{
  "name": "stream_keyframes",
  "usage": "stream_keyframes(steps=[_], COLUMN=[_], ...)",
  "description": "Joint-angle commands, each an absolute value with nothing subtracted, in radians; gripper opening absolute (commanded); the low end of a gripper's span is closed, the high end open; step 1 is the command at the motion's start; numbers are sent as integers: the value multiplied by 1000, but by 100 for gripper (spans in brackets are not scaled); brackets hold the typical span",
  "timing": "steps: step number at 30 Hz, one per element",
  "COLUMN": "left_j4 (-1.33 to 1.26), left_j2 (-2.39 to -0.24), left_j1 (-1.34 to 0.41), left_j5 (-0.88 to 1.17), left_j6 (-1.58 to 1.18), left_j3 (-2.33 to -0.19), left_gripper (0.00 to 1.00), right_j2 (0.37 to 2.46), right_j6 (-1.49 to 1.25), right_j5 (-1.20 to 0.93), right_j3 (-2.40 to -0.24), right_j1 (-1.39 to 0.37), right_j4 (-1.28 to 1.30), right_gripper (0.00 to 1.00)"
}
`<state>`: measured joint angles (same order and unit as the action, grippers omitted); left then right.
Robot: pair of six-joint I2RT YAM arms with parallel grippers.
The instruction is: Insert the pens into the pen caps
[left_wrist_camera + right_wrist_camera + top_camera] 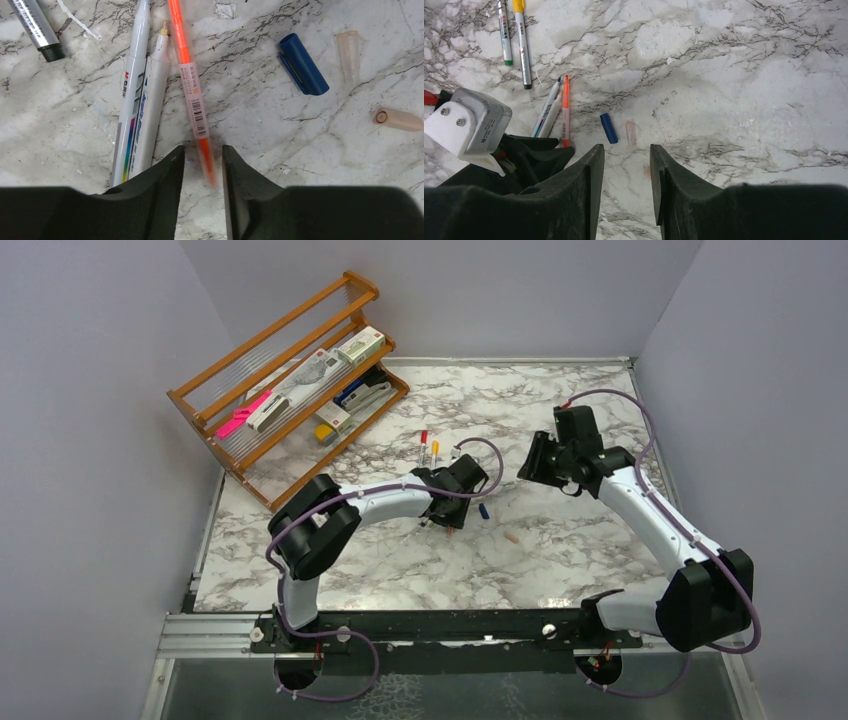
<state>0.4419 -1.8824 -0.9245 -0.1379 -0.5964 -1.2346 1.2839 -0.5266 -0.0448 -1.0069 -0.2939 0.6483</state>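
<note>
Left gripper point(202, 152), jaws apart, straddles the near end of the orange pen point(189, 80) lying on the counter point(260, 150), blue cap point(303, 64) nearby. Right gripper point(626, 152) hovers, jaws likewise apart.

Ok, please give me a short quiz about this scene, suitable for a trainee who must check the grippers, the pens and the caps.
1. True or false: the right gripper holds the dark blue cap.
2. Which pen lies between the fingers of the left gripper? A) white pen B) orange pen C) grey marker
3. Fill in: in the left wrist view, the dark blue cap lies to the ____ of the orange pen.
Key: 1 false; 2 B; 3 right.
</note>
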Motion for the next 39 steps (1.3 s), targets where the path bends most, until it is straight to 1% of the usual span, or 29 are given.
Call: stream_keyframes(steps=[1,3,5,10,13,15,17,18,20,23,28,32,35,39], left_j4=[446,446,445,404,324,250,194,172,134,91,85,82,78,82], left_j2=[-1916,-1917,-1916,-1885,-1814,-1753,-1709,-1676,-1641,-1624,-1649,-1672,-1686,-1695], left_j1=[-929,-929,-930,-931,-930,-930,-930,-930,-930,-931,-952,-974,-982,-986], left_j5=[-111,-108,-104,-89,-77,-59,-49,-48,-40,-18,-6,-2,-11,-24], left_j6=[-595,-596,-591,-574,-572,-568,-570,-571,-563,-533,-464,-430,-438,-440], left_j3=[-1257,-1255,-1254,-1241,-1206,-1171,-1150,-1145,-1139,-1149,-1214,-1265,-1300,-1320], left_gripper=[31,19,1,0,0,0,0,0,0,0,0,0,0,0], right_j2=[1273,1278,1281,1290,1310,1307,1296,1292,1286,1293,1306,1308,1309,1299], right_j6=[-522,-520,-521,-531,-544,-555,-566,-556,-544,-522,-521,-526,-528,-534], right_j5=[-69,-76,-81,-125,-238,-324,-390,-426,-451,-456,-498,-504,-483,-441], right_j3=[-988,-987,-987,-990,-1014,-1015,-1013,-1012,-1022,-1033,-1028,-1019,-1026,-1034], right_j1=[-296,-295,-295,-295,-295,-295,-295,-295,-295,-294,-294,-295,-294,-294], right_j4=[611,605,599,575,577,543,502,475,452,441,422,402,409,418], right_gripper=[38,38,38,37,37,42,50,57,64,67,67,63,55,34])
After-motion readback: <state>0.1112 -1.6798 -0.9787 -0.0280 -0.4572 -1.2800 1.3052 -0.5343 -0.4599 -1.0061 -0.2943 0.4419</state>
